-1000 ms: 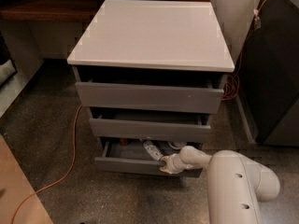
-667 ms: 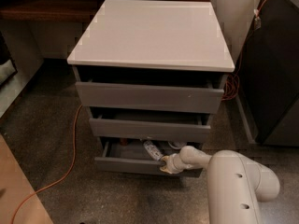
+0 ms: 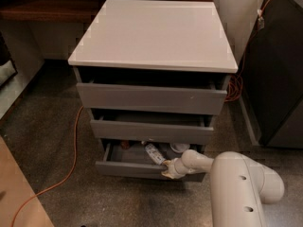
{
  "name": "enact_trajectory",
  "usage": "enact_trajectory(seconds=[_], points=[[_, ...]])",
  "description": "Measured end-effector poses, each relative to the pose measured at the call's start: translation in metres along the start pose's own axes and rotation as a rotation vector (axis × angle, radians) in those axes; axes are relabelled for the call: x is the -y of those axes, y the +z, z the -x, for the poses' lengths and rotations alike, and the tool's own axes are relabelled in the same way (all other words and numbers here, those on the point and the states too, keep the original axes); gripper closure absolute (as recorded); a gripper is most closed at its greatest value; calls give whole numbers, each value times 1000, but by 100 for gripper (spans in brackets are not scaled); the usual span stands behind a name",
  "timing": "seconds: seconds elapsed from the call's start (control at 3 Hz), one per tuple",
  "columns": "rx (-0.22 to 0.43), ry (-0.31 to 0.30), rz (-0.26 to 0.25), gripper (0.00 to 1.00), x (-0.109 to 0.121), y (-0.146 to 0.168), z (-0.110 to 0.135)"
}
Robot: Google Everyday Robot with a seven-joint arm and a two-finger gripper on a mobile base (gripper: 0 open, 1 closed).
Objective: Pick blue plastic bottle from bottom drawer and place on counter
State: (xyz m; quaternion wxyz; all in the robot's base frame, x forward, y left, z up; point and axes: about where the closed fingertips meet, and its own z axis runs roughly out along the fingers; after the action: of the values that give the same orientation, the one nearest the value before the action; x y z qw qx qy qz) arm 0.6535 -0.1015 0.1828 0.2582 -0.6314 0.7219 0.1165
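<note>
The bottom drawer [image 3: 125, 168] of the grey cabinet stands pulled open. Inside it the blue plastic bottle [image 3: 154, 153] lies on its side, a clear ribbed bottle with a pale label, angled toward the front right. My gripper [image 3: 168, 170] is at the drawer's front edge, just right of and below the bottle's near end. It comes in from the white arm [image 3: 236, 188] at the lower right. Whether it touches the bottle cannot be made out. The white counter [image 3: 156, 32] on top of the cabinet is bare.
A red-brown can [image 3: 124, 145] sits at the drawer's back left and a white bowl [image 3: 180, 147] at its back right. The two upper drawers [image 3: 151, 98] are slightly ajar. An orange cable [image 3: 72, 150] runs over the floor at left. A dark cabinet [image 3: 279, 70] stands at right.
</note>
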Motion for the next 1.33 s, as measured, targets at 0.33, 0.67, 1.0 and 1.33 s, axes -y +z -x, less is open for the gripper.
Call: enact_trajectory(seconds=[0.33, 0.67, 1.0, 1.33], points=[[0, 0, 0, 82, 0, 0, 0], [-8, 7, 14, 59, -15, 3, 1], [-10, 8, 16, 27, -17, 1, 3], [-10, 8, 16, 4, -17, 1, 3]])
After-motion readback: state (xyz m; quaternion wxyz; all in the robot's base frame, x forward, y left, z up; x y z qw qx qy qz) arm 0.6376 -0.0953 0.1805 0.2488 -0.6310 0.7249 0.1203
